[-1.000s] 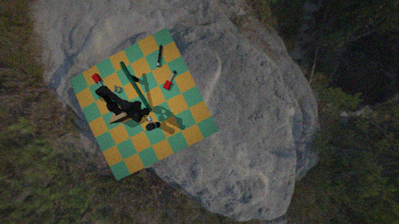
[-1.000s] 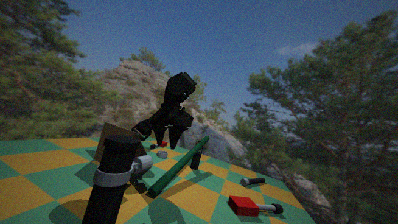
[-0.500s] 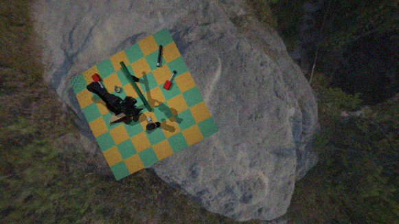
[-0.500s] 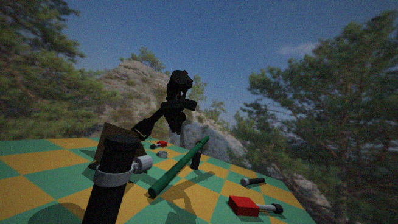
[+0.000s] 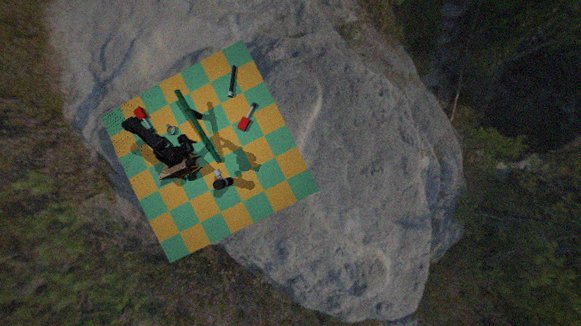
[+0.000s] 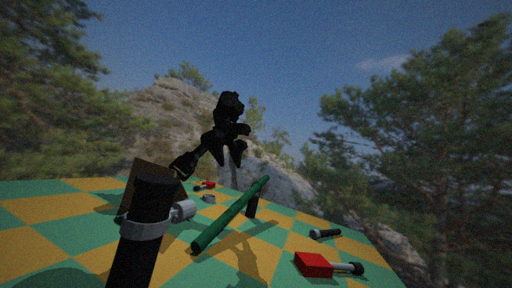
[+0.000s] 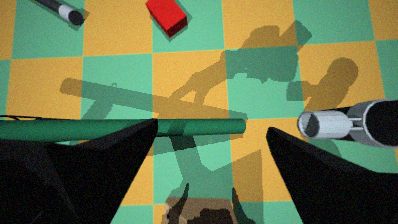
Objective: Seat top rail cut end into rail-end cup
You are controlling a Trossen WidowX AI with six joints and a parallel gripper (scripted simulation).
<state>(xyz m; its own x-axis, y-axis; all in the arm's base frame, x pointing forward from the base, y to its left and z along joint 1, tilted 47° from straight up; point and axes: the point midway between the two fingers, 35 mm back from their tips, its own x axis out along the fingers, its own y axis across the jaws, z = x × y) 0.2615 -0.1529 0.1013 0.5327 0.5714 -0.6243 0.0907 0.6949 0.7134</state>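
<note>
"On the counter [image 5: 283, 159] [image 6: 39, 211] [image 7: 115, 30] of green and orange squares, seen from top, what you find?"

"One long green round rail [image 5: 198, 126] [image 6: 231, 215] [image 7: 215, 126], lying slantwise. Its lower end in this view points to the pale grey cup [image 5: 218, 173] [image 6: 187, 210] [image 7: 332, 124] beside the big black post [image 5: 221, 184] [image 6: 153, 203] [image 7: 387, 122]. The black hand [image 5: 192, 157] [image 6: 231, 166] [image 7: 211, 127] is at the side of the rail. Near the far edge lies a black rod with a pale end [image 5: 233, 80] [image 6: 329, 233] [image 7: 55, 9]."

"And from outside?"

"There the hand is above the counter, fingers pointing down and apart, well clear of the rail. The rail leans across a short black post [image 5: 198, 114] [image 6: 252, 207], and its near end is low, outside the cup. The grey metal band [image 6: 145, 231] goes around the big post, below the black top. A red block [image 5: 244, 124] [image 6: 313, 264] [image 7: 169, 17] lies in front, with a grey rod."

"What says the wrist view?"

"The hand is wide open and has hold of nothing. The rail passes beneath one finger and finishes between the two tips in the picture. After its end comes a gap, then the mouth of the cup; so it is not seated."
</note>
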